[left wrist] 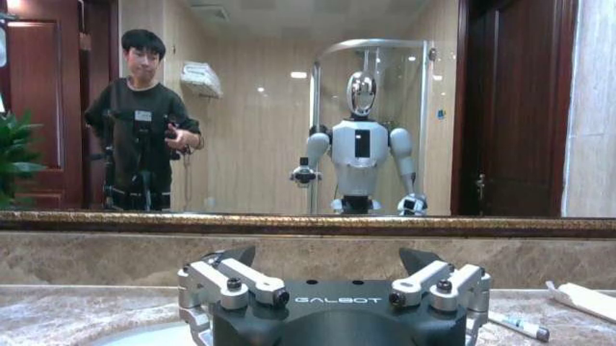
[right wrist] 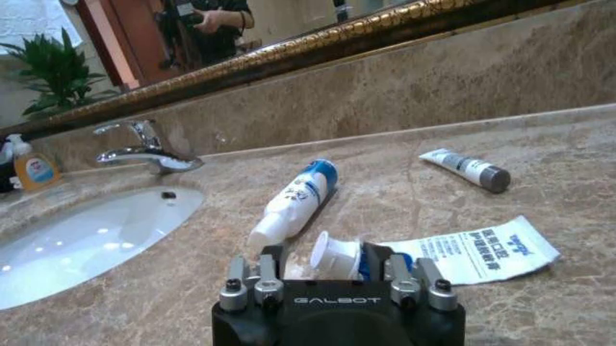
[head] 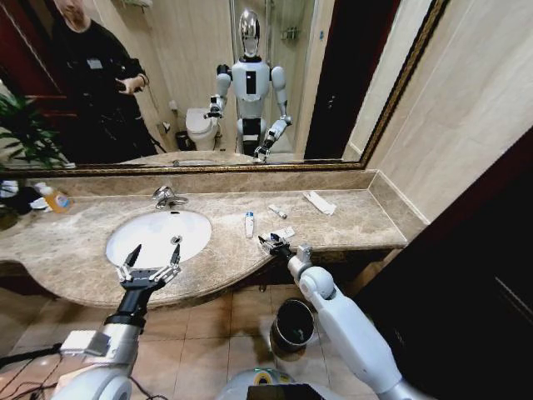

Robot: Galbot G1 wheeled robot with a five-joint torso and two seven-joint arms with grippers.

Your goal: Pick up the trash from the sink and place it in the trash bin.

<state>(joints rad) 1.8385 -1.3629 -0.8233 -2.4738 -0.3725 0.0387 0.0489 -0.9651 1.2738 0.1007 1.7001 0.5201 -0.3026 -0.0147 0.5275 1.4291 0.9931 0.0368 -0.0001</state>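
While the trash lies on the counter (head: pixel 350 218) and not in the sink (head: pixel 158 235), the right gripper (head: pixel 272 244) is at the first step, the pick-up. In the right wrist view its fingers (right wrist: pixel 380 263) are closing on a small white tube (right wrist: pixel 337 257) with a blue mark, right at the near edge of the counter. Touching that tube, on the right, lies a flat white packet (right wrist: pixel 472 251) with blue writing. Just past them, a bigger white tube with a blue end (right wrist: pixel 293 202) lies on its side, between the gripper and the sink. Farther right is a thin tube with a dark cap (right wrist: pixel 467 169), and far at the back right of the counter lies a long white packet (head: pixel 319 202). The bin (head: pixel 293 323) stands on the floor, under the counter edge and near the right arm. The left gripper (head: pixel 148 272) hangs over the near rim of the sink with its fingers spread wide and nothing in them. I think the next move calls for a lift straight up, so the packet does not drag along, then a swing back and down over the bin. Four more bits would be left after this one.
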